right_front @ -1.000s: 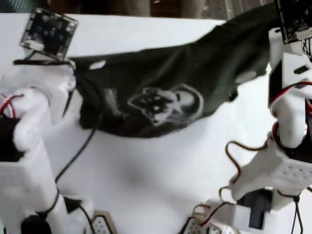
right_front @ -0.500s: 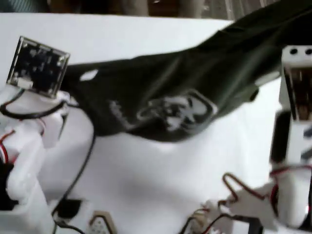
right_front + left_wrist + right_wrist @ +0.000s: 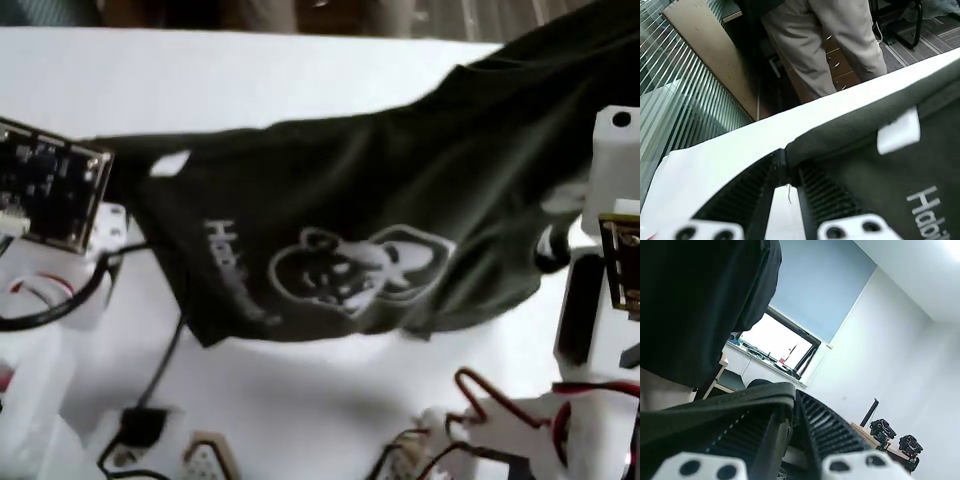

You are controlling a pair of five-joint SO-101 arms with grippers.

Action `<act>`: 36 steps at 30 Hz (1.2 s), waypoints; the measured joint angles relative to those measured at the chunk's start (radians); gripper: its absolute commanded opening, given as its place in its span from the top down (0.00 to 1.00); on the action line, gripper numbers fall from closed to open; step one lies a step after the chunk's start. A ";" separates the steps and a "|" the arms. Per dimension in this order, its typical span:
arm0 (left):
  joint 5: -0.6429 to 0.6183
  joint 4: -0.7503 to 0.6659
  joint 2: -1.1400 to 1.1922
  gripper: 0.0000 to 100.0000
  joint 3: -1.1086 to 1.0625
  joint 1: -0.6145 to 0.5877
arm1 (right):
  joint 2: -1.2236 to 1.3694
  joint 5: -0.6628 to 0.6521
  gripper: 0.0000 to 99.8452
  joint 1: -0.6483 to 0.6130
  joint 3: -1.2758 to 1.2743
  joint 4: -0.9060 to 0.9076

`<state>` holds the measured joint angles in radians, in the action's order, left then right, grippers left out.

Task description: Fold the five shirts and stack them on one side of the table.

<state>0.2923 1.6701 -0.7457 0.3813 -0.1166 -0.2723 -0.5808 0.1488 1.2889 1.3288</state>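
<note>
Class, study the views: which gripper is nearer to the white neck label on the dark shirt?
Left. The left gripper pinches the shirt edge just beside the white label; the right gripper holds the shirt's opposite end, far from it.

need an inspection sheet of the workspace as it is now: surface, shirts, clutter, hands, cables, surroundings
Surface: white table, partly covered by the shirt.
Job's things: one dark shirt with a pale printed graphic, unfolded and stretched between the two arms; no stack seen.
Clutter: small tan piece at the near edge, too unclear to name.
Hands: left hand shut on the shirt's edge, near its white label; right hand shut on the shirt's dark cloth.
Cables: black cable loops from the left arm's wrist camera over the shirt's left part and down to the near edge; red wires loop by the right arm.
Surroundings: glass partition beyond the table; window.
</note>
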 measured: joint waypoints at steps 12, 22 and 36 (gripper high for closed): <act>0.000 0.043 0.002 0.98 0.003 0.000 | 0.000 0.000 0.98 0.000 0.003 0.000; 0.000 0.081 -0.003 0.98 0.034 0.000 | -0.058 0.000 0.98 -0.049 0.003 0.012; 0.000 0.098 -0.189 0.98 -0.032 -0.002 | -0.149 0.000 0.98 -0.064 0.005 0.026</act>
<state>0.2923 1.7683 -0.9344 0.3491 -0.1181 -0.4212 -0.5808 0.0844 1.2935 1.3548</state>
